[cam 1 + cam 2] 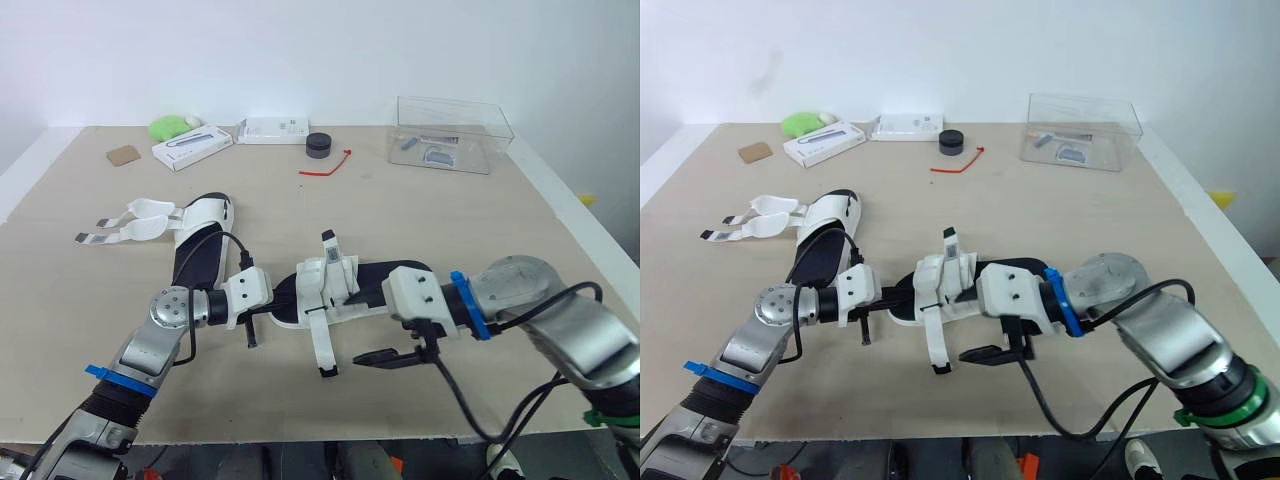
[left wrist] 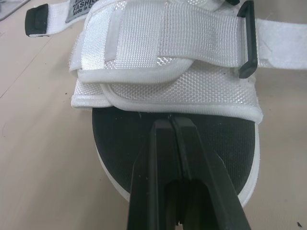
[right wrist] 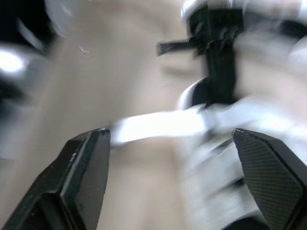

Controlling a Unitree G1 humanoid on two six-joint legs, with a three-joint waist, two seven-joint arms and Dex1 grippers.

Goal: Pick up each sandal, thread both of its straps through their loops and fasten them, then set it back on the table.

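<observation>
One sandal (image 1: 345, 290), black-soled with white webbing straps, lies mid-table between my two grippers; a loose white strap (image 1: 320, 345) trails off it toward the table's front edge. My left gripper (image 1: 278, 300) is shut, its tips resting on the black insole (image 2: 201, 139) at the sandal's left end, just short of the straps (image 2: 168, 62). To the right and in front of the sandal, my right gripper (image 1: 400, 352) stands open with nothing between its fingers (image 3: 84, 163). The second sandal (image 1: 200, 245) lies further back on the left, its straps (image 1: 130, 225) spread open to the left.
Along the back of the table stand a clear plastic box (image 1: 452, 133), a black round puck (image 1: 318, 145), a red tie (image 1: 325, 165), two white boxes (image 1: 192, 145) (image 1: 272, 130), a green object (image 1: 168, 127) and a cardboard scrap (image 1: 123, 155).
</observation>
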